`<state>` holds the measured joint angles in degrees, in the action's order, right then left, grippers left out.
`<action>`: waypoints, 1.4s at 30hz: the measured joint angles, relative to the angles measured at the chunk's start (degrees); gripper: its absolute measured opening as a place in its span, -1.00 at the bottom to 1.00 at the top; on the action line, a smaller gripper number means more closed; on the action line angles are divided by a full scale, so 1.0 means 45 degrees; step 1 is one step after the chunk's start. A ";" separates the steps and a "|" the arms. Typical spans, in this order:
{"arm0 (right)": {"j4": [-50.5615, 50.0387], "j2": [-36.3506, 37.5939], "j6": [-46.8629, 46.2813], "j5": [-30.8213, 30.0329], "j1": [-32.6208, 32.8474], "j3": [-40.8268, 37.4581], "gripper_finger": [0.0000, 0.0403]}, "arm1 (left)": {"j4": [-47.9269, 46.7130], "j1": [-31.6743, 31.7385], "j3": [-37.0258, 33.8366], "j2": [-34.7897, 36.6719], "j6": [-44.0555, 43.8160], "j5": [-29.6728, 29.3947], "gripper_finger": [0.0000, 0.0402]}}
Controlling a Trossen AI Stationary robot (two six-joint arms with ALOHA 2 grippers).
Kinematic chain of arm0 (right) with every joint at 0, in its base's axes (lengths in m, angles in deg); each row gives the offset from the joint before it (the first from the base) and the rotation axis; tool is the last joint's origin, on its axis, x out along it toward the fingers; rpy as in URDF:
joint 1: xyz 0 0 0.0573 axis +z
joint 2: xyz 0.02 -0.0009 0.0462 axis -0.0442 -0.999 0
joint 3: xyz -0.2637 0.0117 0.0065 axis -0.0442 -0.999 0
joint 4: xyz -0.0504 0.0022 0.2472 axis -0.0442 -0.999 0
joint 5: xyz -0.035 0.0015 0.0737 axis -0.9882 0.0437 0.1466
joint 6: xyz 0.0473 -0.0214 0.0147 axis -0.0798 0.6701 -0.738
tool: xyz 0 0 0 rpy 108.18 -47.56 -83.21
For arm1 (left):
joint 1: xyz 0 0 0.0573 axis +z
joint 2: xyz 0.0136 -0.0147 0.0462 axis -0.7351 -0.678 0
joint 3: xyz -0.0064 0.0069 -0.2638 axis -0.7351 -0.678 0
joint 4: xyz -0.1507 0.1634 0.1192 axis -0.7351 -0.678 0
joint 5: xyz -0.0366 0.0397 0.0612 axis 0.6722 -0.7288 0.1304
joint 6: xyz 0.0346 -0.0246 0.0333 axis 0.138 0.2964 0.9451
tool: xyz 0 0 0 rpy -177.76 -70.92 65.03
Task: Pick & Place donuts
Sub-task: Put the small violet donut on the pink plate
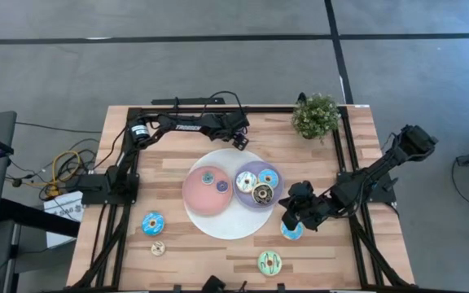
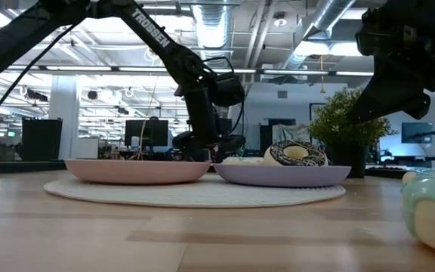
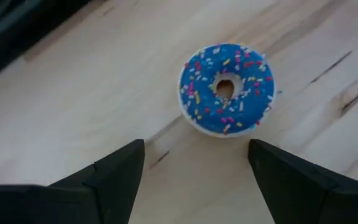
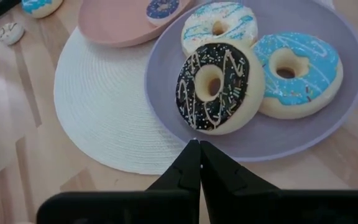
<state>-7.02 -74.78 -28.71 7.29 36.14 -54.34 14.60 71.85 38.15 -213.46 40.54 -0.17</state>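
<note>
Only left wrist view shows a blue sprinkled donut (image 3: 226,88) between parted fingers (image 3: 114,174).

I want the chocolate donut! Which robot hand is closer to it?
Right. The right gripper sits just off the purple plate that holds the chocolate donut. The left gripper is past the white mat, at the table's far edge.

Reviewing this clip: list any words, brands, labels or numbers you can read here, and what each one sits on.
"TROSSEN": white letters on the left arm, read in the low view.
The same white lettering on the left arm in the high view: too small to read.
White label beside the table: print too small to read.
Donuts and plates: no writing.
</note>
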 joint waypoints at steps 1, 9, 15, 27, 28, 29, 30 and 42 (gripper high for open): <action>-0.0003 0.0000 0.0023 0.0000 0.0000 0.0000 -0.99 | 0.0064 0.0000 -0.0001 -0.0005 0.0269 -0.0011 0.42; -0.0002 0.0000 0.0023 -0.0003 0.0000 0.0000 -0.99 | 0.0776 0.0108 -0.0035 -0.0058 0.0837 0.0151 0.42; 0.0000 0.0000 0.0222 -0.0008 0.0000 0.0000 -0.99 | 0.0812 0.0189 -0.0035 -0.0063 0.0764 0.0502 0.42; 0.0000 0.0000 0.0314 -0.0008 0.0000 0.0000 -0.99 | 0.1314 0.0471 -0.0030 -0.0068 0.5092 0.1596 0.42; 0.0000 0.0000 0.0314 -0.0008 0.0000 0.0000 -0.99 | 0.1346 0.0516 -0.0030 -0.0068 0.5466 0.1768 0.42; 0.0000 0.0000 0.0314 -0.0008 0.0000 0.0000 -0.99 | 0.1371 0.0573 -0.0030 -0.0068 0.5755 0.1998 0.42; 0.0000 0.0000 0.0314 -0.0008 0.0000 0.0000 -0.99 | 0.1385 0.0632 -0.0030 -0.0068 0.5983 0.2271 0.42; 0.0000 0.0000 0.0311 -0.0012 0.0000 0.0000 -0.99 | 0.1374 0.1195 -0.0030 -0.0083 0.5904 0.4357 0.11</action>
<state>-7.02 -74.78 -27.31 7.23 36.14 -54.34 20.78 77.22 38.01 -213.83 67.10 19.44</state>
